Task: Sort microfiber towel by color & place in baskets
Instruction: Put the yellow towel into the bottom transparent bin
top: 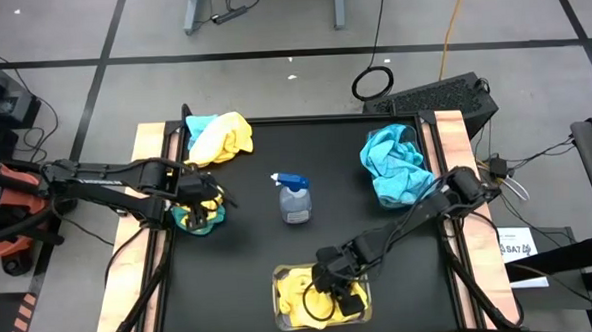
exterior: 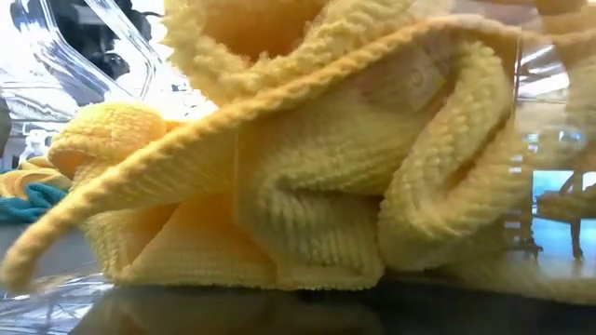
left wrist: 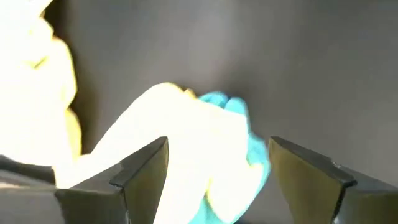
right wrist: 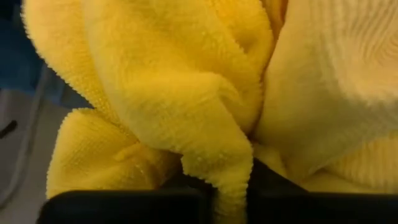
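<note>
**A:** Down inside the clear plastic rectangular basket [top: 279, 315] at the middle of the black table's [top: 250, 258] near edge: right gripper [top: 333, 284], narrowed on a fold of bright yellow microfiber towel [top: 300, 298].

**B:** Truly pinched?

**A:** Looks so from the right wrist view: a tongue of that towel [right wrist: 186, 118] hanging down between the two dark fingers [right wrist: 124, 208], hardly any gap. Probably only needs letting go.

**B:** And the coming pick?

**A:** Falls to the left gripper [top: 204, 204], near the table's left edge, spread wide and holding nothing. Directly under it, a mixed bunch of teal and yellow microfiber cloth [top: 200, 220]. Rounded, no clear long axis, so no need to turn the wrist. Much nearer that arm than the right one.

**B:** Anything shown by one view only?

**A:** Left wrist view: the bunch [left wrist: 230, 124] seated squarely between the open fingers [left wrist: 146, 168], teal showing on one side. High view only: a heap of teal-blue microfiber towels [top: 396, 162] at the far right corner, a yellow-and-teal pile [top: 220, 137] at the far left corner, and a clear spray bottle with blue trigger [top: 294, 198] at mid-table. Low view: filled almost wholly by yellow towel [exterior: 317, 186].
</note>
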Robot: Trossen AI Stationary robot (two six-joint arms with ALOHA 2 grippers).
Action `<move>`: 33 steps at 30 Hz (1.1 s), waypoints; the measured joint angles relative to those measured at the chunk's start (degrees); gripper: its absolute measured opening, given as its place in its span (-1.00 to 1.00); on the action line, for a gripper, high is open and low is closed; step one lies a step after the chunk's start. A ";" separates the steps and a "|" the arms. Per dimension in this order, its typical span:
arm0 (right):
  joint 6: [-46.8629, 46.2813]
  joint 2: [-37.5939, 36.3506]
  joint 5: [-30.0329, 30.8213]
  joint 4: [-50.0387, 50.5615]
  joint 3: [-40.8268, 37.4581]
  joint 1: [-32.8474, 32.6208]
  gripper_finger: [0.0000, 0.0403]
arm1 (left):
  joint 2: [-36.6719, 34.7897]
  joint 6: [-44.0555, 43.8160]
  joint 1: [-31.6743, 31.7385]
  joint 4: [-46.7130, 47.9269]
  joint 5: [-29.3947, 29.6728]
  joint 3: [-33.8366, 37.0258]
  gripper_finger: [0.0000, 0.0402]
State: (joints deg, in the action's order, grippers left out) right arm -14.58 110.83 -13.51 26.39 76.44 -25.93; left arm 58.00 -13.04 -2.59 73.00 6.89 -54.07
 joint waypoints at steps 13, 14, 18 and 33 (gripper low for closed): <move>-5.34 -7.86 0.26 -1.34 -0.07 -0.02 0.04 | 0.15 -0.24 6.23 2.81 0.67 10.99 0.39; -5.80 -8.59 0.30 -1.52 -0.07 -0.02 0.10 | 0.20 -0.57 6.78 2.23 0.89 10.93 0.39; -7.73 -11.85 0.30 -2.26 -0.07 -0.10 0.25 | 0.18 -1.21 9.87 0.22 2.33 10.71 0.39; -11.37 -22.93 10.23 -6.49 -0.07 -2.48 0.26 | 15.04 0.06 21.26 -7.26 -3.86 12.21 0.38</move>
State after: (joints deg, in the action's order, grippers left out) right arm -25.95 87.90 -3.28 19.90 76.38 -28.41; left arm 73.04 -12.98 18.67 65.74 3.03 -41.87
